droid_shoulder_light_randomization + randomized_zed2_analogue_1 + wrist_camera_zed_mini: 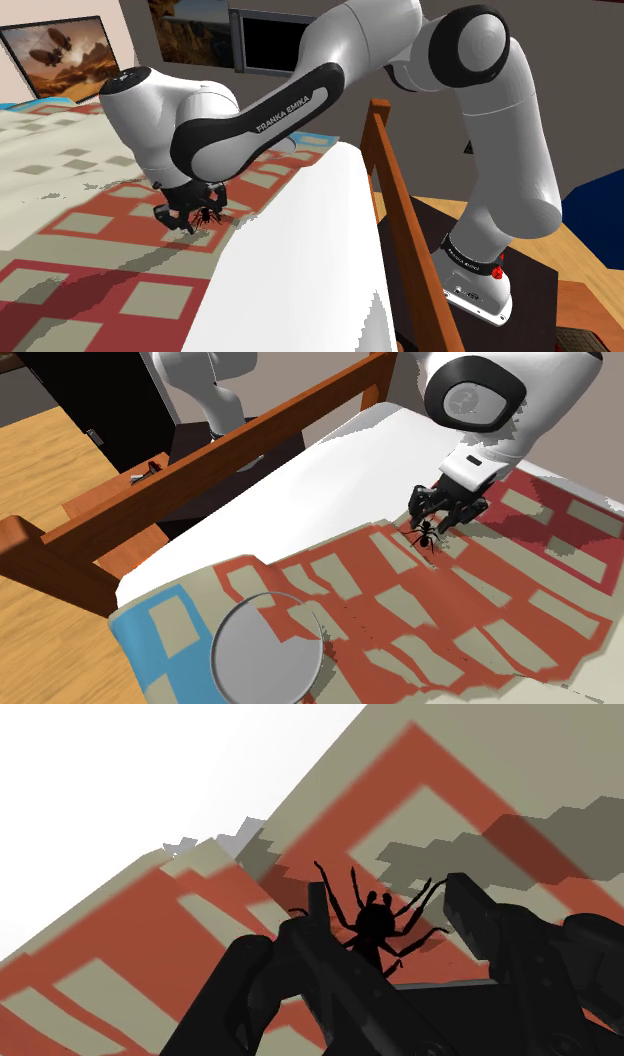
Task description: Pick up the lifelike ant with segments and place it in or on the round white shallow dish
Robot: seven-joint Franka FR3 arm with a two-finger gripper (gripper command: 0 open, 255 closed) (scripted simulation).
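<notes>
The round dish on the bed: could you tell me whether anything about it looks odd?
Yes. The dish seems partly sunk into the patterned quilt: red and beige patches cut jaggedly across its upper part in the second exterior view, instead of lying beneath it.

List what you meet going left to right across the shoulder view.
Wall picture → gripper, with the ant between its fingers → white sheet → wooden bed rail.

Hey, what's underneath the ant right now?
The red and beige patchwork quilt lies under the ant. The black fingers flanking it hide its rear, so whether it rests on the quilt cannot be told.
</notes>
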